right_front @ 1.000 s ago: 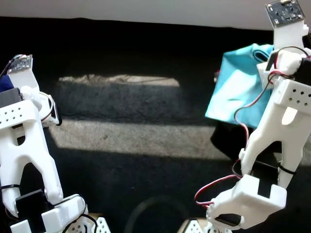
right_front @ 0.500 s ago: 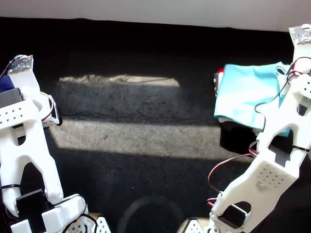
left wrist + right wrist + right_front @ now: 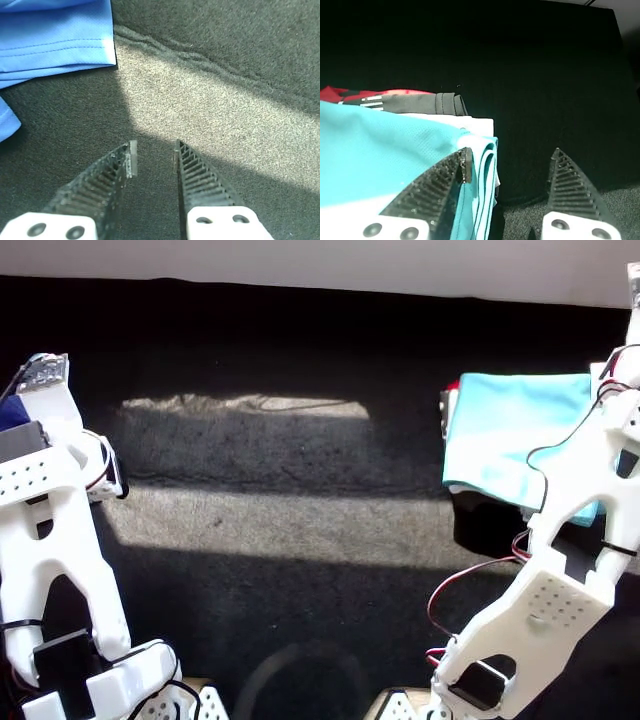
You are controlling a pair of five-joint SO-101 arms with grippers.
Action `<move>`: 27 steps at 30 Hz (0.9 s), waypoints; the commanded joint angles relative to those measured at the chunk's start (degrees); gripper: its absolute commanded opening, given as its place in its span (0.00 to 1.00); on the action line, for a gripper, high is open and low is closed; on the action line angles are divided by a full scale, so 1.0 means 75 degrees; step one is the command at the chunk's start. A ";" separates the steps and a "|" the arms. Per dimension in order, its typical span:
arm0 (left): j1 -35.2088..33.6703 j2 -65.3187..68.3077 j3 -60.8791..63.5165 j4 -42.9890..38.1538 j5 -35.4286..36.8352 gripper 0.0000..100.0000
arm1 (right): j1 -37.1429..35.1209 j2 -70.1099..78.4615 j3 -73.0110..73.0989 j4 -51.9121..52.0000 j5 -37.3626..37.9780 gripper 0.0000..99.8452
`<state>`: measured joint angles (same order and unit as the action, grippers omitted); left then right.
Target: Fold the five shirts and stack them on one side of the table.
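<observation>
Folded turquoise shirt (image 3: pixel 515 445) topping a stack at the right side of the black-covered table (image 3: pixel 300 340), white shirt (image 3: pixel 477 121), black shirt (image 3: pixel 435 104) and red shirt (image 3: pixel 340 92) beneath, right gripper (image 3: pixel 512 167) spread wide at the stack's corner, left gripper (image 3: pixel 154 159) parted above the table, blue shirt (image 3: pixel 50 40) near it

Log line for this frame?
right gripper: jaws open at stack edge; turquoise shirt: atop stack; left gripper: jaws open over table; blue shirt: nearby
</observation>
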<state>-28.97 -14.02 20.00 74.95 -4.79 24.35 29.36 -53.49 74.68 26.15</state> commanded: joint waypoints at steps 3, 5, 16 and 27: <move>-0.0264 -0.0217 -0.0100 -0.0023 -0.0059 0.13 | 0.0029 -0.0088 -0.1354 0.0615 -0.1020 0.05; -0.0604 -0.0217 -0.0123 -0.0059 -0.0059 0.14 | 0.0053 -0.0111 -0.1553 0.0627 -0.1160 0.00; -0.3393 -0.0193 -0.0076 -0.1442 -0.1149 0.22 | -0.0768 -0.0111 -0.3358 0.3464 -0.1114 0.09; -0.4929 0.1999 -0.0182 -0.2567 -0.2286 0.23 | -0.0897 -0.0990 -0.3124 0.3534 -0.1137 0.09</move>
<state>-63.52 -1.98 20.00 60.09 -20.88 17.93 28.22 -79.34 100.53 18.15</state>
